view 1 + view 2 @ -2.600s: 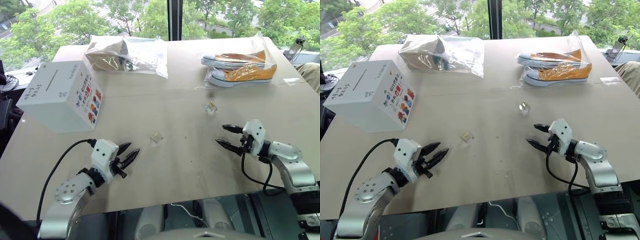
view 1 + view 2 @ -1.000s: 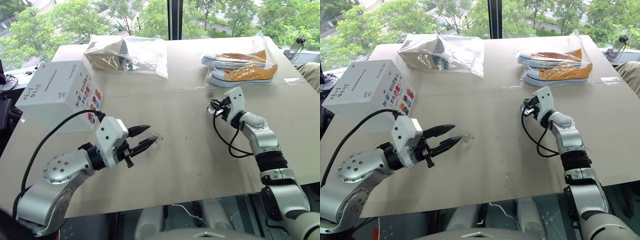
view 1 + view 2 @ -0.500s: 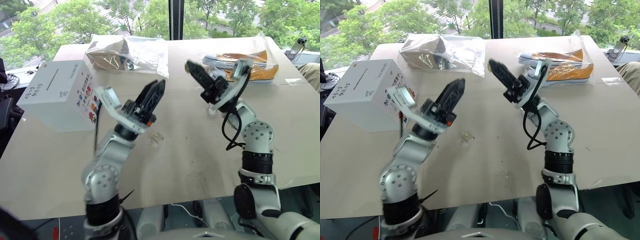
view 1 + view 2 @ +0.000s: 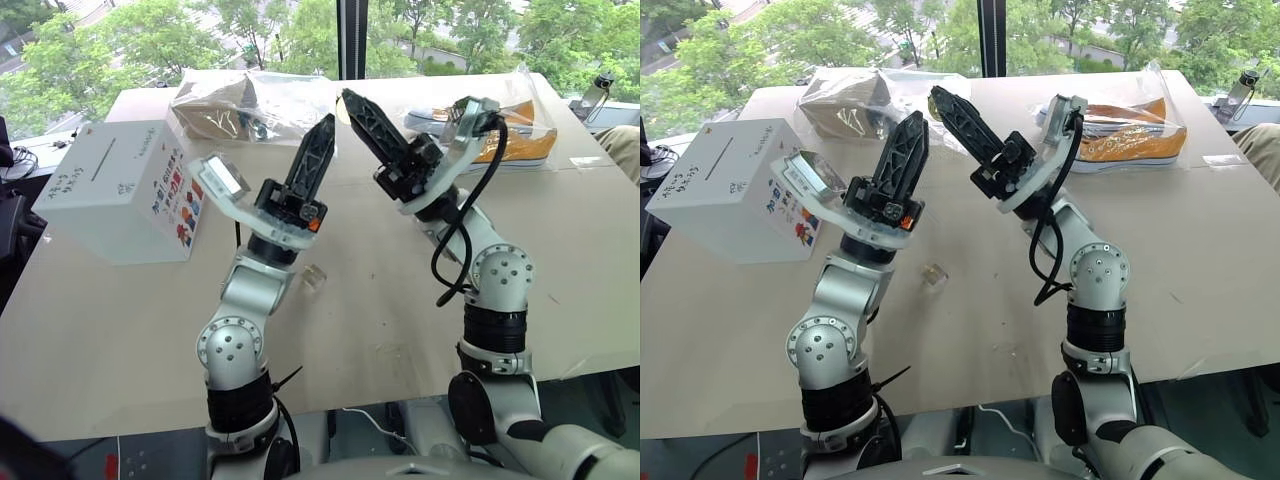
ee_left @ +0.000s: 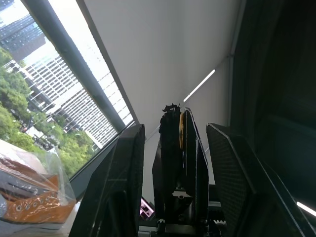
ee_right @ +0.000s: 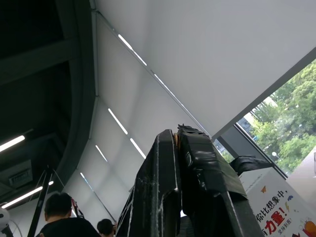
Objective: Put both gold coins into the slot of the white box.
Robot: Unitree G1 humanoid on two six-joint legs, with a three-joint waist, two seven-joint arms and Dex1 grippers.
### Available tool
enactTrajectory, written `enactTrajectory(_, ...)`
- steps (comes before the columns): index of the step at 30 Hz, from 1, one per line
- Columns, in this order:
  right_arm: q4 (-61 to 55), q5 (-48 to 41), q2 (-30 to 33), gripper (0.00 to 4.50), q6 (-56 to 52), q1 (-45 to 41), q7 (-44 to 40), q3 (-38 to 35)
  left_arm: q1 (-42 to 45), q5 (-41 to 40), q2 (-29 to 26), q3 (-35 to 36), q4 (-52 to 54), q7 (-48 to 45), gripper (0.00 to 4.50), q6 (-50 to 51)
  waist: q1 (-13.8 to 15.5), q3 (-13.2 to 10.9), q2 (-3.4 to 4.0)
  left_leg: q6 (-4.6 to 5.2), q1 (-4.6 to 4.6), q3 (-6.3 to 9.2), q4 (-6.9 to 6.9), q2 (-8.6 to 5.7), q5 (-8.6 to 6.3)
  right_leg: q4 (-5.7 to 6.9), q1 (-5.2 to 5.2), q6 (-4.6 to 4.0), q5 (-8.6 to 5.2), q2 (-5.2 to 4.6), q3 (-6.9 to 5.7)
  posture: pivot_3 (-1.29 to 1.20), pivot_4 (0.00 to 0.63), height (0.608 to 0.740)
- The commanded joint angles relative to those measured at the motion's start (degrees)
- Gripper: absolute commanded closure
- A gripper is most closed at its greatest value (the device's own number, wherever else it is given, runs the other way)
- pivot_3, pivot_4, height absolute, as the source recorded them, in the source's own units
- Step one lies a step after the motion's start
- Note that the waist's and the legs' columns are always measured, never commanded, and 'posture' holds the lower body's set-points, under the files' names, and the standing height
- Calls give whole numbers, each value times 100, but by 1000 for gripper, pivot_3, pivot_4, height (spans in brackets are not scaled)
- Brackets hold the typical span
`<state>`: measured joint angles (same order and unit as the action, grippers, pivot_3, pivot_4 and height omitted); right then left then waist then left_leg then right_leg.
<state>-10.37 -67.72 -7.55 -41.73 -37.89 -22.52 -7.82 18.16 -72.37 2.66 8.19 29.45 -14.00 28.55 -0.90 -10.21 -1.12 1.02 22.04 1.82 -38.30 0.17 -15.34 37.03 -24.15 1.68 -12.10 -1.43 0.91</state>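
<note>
The right gripper (image 4: 352, 104) is clenching one gold coin (image 5: 181, 131) flat between its jaws; being thin, stiff and slippery, it needs face-on pinching. The left gripper (image 4: 322, 135) is gaping released. The other coin (image 4: 314, 277) is lying on the tabletop (image 4: 400, 320).

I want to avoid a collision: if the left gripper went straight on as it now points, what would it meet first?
Likely the right gripper, shut on a coin, straight ahead of the left gripper; depth is unclear.
</note>
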Motion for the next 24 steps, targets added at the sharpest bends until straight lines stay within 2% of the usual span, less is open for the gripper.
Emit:
enactTrajectory(1, -260, -156, -85, 4461, 94, 65, -43, 98, 35, -209, -28, -160, 213, -76, 2506, -40, 1, 0, 0, 0, 0, 0, 0, 0, 0, 0, 0, 0, 0, 1, 0, 0, 150, 740)
enactTrajectory(2, -268, -163, -80, 4461, 102, 79, -35, 111, 22, -236, -28, -167, 224, -69, 2506, -54, 2, 0, 0, 0, 1, 0, 0, 0, 0, -1, 0, 0, 0, 0, 0, 0, 150, 740)
enactTrajectory(3, -272, -168, -74, 4500, 107, 89, -32, 121, 6, -269, -48, -182, 232, -71, 3016, -45, 2, 0, 0, 0, 2, 0, 0, 0, 0, -4, 0, 0, 0, 0, 1, 0, 150, 740)
enactTrajectory(4, -280, -172, -70, 4500, 110, 99, -28, 131, -15, -297, -80, -202, 246, -72, 3038, -30, 1, 0, 0, 0, 2, -1, 0, 0, 0, -5, 0, 0, 0, 1, 2, 0, 150, 740)
enactTrajectory(8, -279, -168, -49, 4500, 126, 125, -35, 174, -82, -393, -135, -253, 301, -96, 4466, -84, -3, 0, 0, 0, 2, 0, 0, 1, 0, -6, 0, 0, 0, 3, 3, 0, 150, 740)
enactTrajectory(18, -329, -138, 110, 4500, 45, 218, -259, 432, -73, -425, -190, -315, 240, -70, 4466, -154, 0, 0, 0, 0, 4, 0, 0, 2, 0, -12, 0, 0, -1, 6, 3, 0, 150, 740)
enactTrajectory(21, -299, -265, 90, 3623, 56, 207, -275, 371, -57, -402, -206, -316, 217, -54, 4500, -177, -3, 0, 0, 0, 5, 1, 0, 2, 0, -13, 0, 0, -1, 6, 2, 0, 150, 740)
enactTrajectory(22, -275, -297, 59, 3212, 114, 184, -222, 307, -51, -376, -222, -309, 218, -46, 4500, -197, -9, 0, 0, 0, 4, 0, 0, 2, 0, -13, 0, 0, -1, 6, 3, 0, 150, 740)
enactTrajectory(23, -255, -202, 36, 2610, 240, 160, -149, 260, -48, -357, -254, -286, 226, -42, 4500, -220, -8, 0, 1, 0, 4, 0, 1, 2, 0, -13, 0, 0, -1, 7, 3, 0, 150, 740)
enactTrajectory(24, -212, -7, 46, 2421, 379, 144, -35, 227, -46, -332, -303, -248, 239, -25, 4500, -239, -6, 0, 0, 0, 4, 1, 1, 2, 0, -13, 0, 0, -1, 8, 3, 0, 150, 740)
